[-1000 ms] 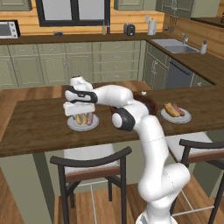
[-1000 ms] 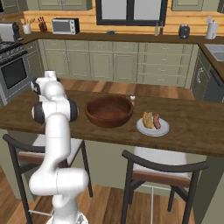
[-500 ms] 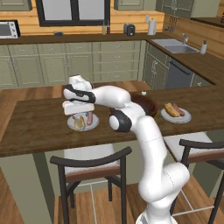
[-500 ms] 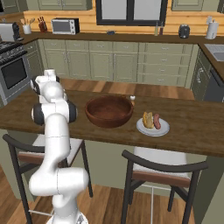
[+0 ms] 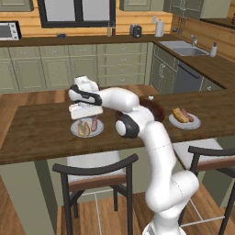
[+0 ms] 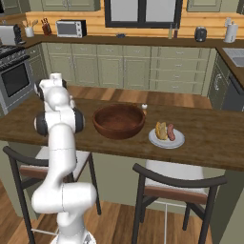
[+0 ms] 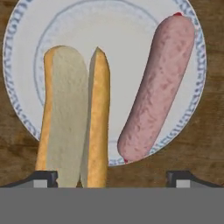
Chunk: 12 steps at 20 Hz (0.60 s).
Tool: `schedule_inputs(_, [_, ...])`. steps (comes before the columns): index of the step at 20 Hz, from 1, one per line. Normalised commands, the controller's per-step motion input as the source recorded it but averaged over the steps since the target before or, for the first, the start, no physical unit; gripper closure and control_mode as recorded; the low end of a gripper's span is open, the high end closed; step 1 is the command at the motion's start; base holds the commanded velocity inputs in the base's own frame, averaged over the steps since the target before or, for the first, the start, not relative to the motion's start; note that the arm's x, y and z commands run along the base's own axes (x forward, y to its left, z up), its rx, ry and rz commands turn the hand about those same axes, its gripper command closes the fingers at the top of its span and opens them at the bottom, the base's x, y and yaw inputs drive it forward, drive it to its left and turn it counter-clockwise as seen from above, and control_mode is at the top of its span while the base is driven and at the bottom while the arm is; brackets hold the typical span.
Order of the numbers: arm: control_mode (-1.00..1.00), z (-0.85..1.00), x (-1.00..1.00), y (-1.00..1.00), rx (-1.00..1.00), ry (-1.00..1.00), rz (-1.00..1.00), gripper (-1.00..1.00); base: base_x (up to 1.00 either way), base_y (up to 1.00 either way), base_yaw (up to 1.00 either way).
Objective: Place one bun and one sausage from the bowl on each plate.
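Over the left plate (image 5: 87, 129) the gripper (image 5: 85, 111) hangs released, jaws wide, holding nothing. On that plate a split bun (image 7: 76, 118) and a sausage (image 7: 155, 87) lie side by side, apart. Right of the bowl (image 6: 119, 120), the other plate (image 6: 166, 138) carries its own pair.

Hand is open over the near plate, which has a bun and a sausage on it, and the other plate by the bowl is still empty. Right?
Not quite. The other plate beside the bowl isn't empty: the right base view shows a bun and a sausage on it already. The rest holds: the hand is open above the near plate, which carries its bun and sausage.
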Motion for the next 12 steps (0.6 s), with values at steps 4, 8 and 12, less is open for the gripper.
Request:
schedule_inputs(4, [-1.00,0.15,-0.98,-0.62,0.01,-0.09,0.00,-1.00,0.00,0.00,0.00])
schedule_inputs(8, [-1.00,0.19,-0.99,-0.58,0.03,-0.23,0.00,-1.00,0.00,0.00,0.00])
schedule_inputs(12, [-1.00,0.26,-0.97,-0.63,0.09,-0.37,0.00,-1.00,0.00,0.00,0.00])
